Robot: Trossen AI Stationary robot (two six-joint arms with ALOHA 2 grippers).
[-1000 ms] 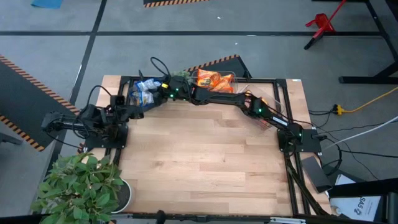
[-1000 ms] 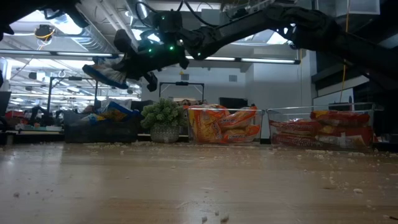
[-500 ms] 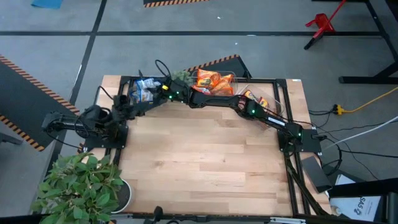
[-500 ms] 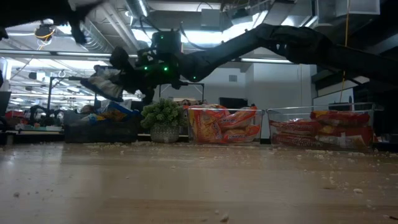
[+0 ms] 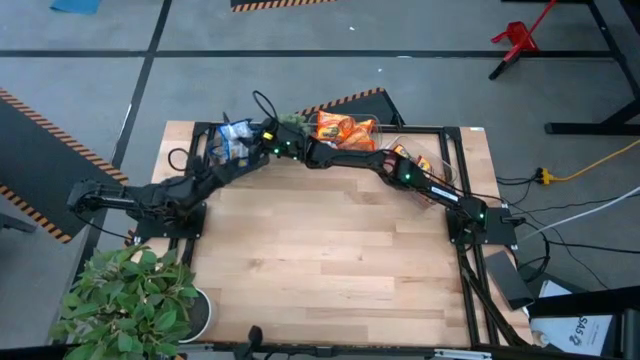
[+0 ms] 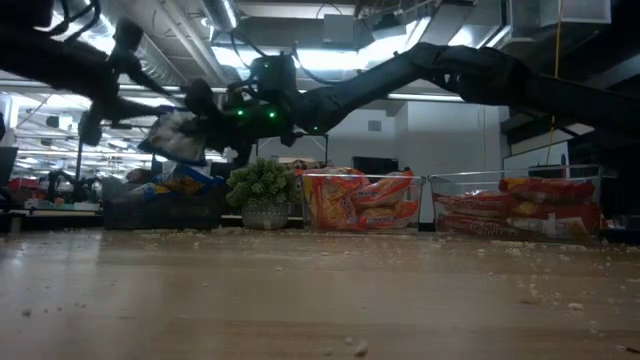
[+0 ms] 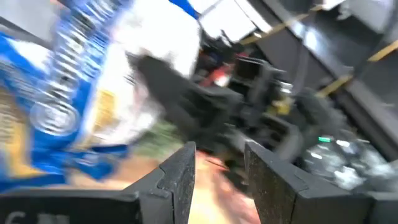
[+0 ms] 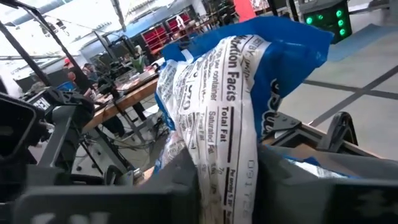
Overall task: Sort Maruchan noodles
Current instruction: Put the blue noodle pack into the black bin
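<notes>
My right gripper (image 5: 250, 141) reaches across to the far left and is shut on a blue-and-white noodle packet (image 5: 233, 134), held in the air above the bin of blue packets (image 5: 222, 155). The packet also shows in the low view (image 6: 172, 138) and fills the right wrist view (image 8: 224, 93). My left gripper (image 5: 212, 166) is open and empty just near of that bin; in its wrist view (image 7: 217, 180) the held packet (image 7: 68, 87) and the other gripper show close ahead. Orange packets (image 5: 345, 128) and red packets (image 5: 418, 165) lie in their own bins. My right gripper pinches the blue-and-white packet between its two fingers at one end (image 8: 217, 163). The fingers come roughly level from the table's right side. The packet sticks out past the fingers, tilted and crumpled, lifted clear above the bin of blue packets.
Two clear bins and a dark one stand along the far edge, with a small green plant (image 5: 291, 121) between the blue and orange ones. A large potted plant (image 5: 130, 300) stands at the near left corner. The wooden tabletop (image 5: 330, 260) lies in front, strewn with crumbs.
My left arm has unfolded from the table's left edge and come down toward the far side, bringing its gripper close to the held packet. My right gripper has stayed over the blue bin with the packet, shifting only slightly left.
</notes>
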